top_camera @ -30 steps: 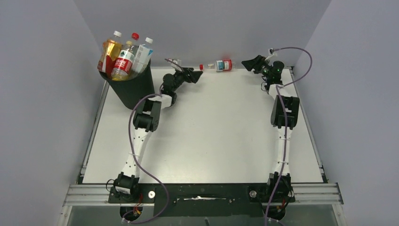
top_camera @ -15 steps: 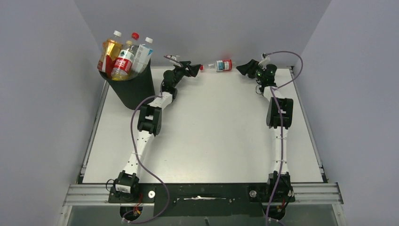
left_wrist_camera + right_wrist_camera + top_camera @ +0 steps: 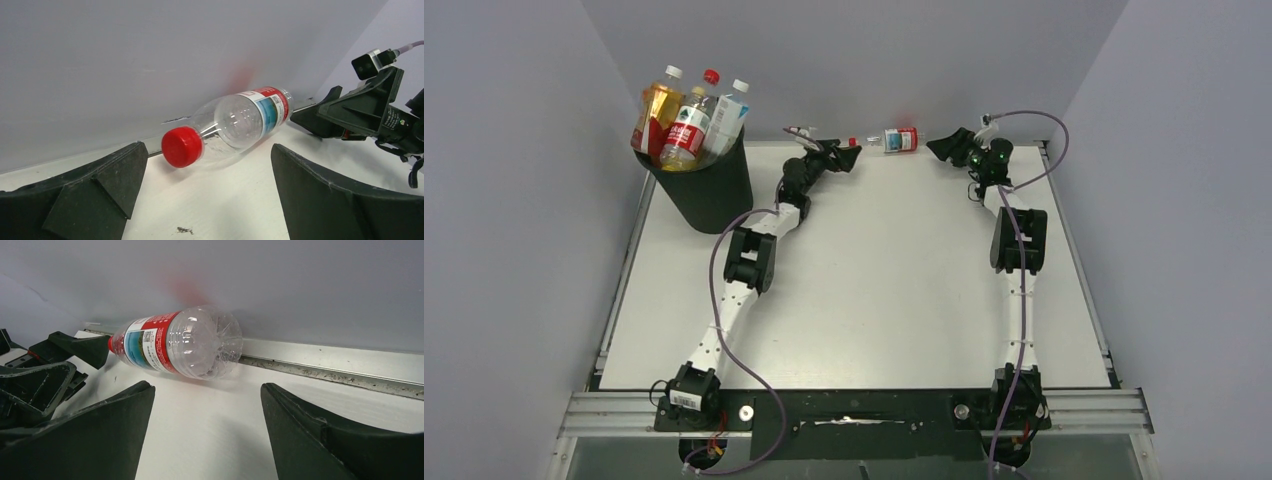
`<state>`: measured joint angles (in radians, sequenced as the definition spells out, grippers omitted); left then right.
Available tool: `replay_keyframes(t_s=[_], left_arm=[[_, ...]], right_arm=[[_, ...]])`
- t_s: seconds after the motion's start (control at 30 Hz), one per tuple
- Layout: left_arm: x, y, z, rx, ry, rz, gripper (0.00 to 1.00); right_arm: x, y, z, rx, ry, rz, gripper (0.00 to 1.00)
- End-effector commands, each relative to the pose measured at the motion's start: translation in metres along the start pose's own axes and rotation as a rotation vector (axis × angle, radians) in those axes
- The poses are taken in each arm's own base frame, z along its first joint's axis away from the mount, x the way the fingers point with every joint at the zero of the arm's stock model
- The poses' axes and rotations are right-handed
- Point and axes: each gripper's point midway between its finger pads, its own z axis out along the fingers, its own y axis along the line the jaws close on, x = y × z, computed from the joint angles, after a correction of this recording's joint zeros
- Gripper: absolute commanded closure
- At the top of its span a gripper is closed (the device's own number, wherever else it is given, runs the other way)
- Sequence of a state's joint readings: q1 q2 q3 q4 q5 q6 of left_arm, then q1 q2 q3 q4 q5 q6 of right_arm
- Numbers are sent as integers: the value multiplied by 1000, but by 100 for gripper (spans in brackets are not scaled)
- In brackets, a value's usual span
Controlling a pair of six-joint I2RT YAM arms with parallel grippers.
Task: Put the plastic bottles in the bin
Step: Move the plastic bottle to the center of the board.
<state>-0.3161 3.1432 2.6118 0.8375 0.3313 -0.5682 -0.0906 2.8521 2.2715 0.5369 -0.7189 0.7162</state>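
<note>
Surface (image 3: 874,290): white, grey back wall (image 3: 854,60)
Top view: bin (image 3: 714,200) far left holds four bottles (image 3: 686,125); red-labelled bottle (image 3: 898,139) lies at that wall between left end effector (image 3: 852,153) and right end effector (image 3: 936,148)
Left wrist: jaws apart, empty, cap ahead
Right wrist: jaws apart, empty, base ahead

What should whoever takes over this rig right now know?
Left end effector: open, empty, facing the red-capped bottle's cap.
Right end effector: open, empty, facing its base.
That bottle lies on its side along the back wall, ungripped.
Done: other bottles sit in the bin, poking above its rim.
Left: grasp the lying bottle and bin it.
</note>
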Motion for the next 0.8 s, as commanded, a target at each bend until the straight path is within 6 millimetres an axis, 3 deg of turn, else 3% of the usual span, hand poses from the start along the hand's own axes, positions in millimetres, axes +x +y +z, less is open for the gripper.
replay_keyframes(t_s=[0.0,0.3,0.47,0.53,0.67,0.77], left_arm=[[-23,-28,10,76,-90,12,2],[11,-84,17,180,-26,-27,2],[40,-142,19,300,49,-51,2],[41,-159,15,351,69,-70,4],[22,-188,-7,480,78,-155,11],[6,-198,-25,518,109,-177,14]], right_arm=[[-21,20,-3,-60,-47,-52,20],[-30,20,-27,-58,-72,-32,21],[-33,14,-44,-45,-84,-7,23],[-39,13,-50,-33,-82,-12,24],[-49,10,-66,26,-75,-21,25],[-52,8,-73,57,-75,-17,25]])
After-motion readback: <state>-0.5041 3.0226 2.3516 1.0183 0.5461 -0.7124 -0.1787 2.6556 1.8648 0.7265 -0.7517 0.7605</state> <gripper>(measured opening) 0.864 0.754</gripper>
